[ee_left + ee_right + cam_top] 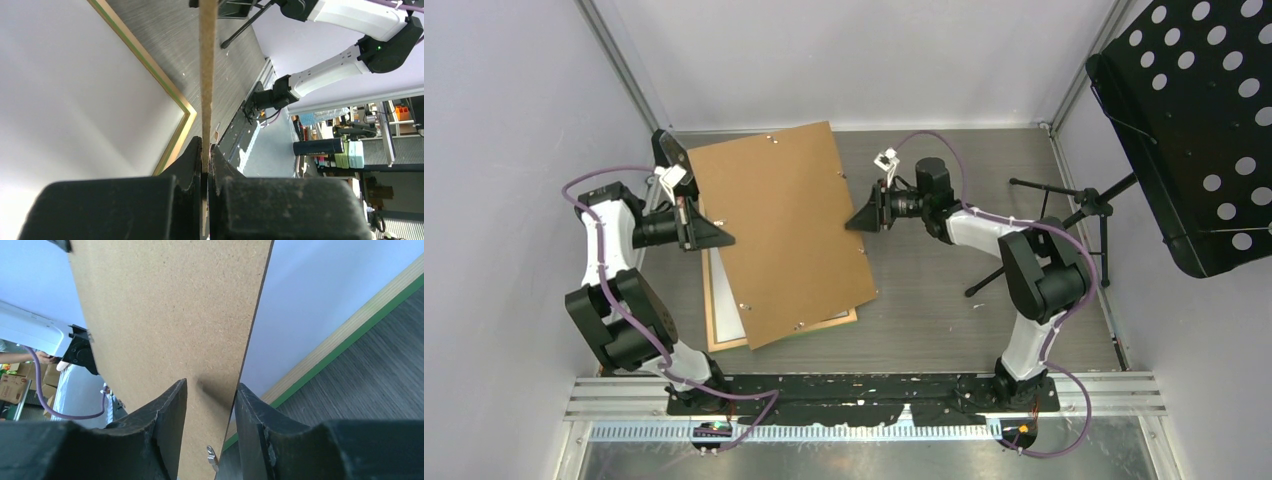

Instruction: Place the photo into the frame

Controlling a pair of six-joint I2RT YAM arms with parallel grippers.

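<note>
I hold the big flat brown hardboard sheet [784, 230] up off the grey counter [944, 290]. My left hand [205, 150] is pinched tight on the board's left edge. My right hand [210, 390] is at the board's right edge, with one finger on each side of it. The gap between those fingers is much wider than the thin board, so I think this hand is not gripping yet.

The thin picture frame [350, 330], light wood with a bright green edge, lies flat on the counter under the board. Part of it sticks out past the board's near edge.

A pale shiny sheet [724, 295] lies inside the frame, under the board. I see no misty road or house on it. I cannot tell if it is the photo or a clear sheet.

So I think the frame is open and its back is off. If the photo is not in yet, it has to go in. After that the board goes back on top, and its small metal clips need to be closed.

I can read no words on the board, the frame or the sheet. There are bottles and boxes far past the board, but any labels there are too small to read.
</note>
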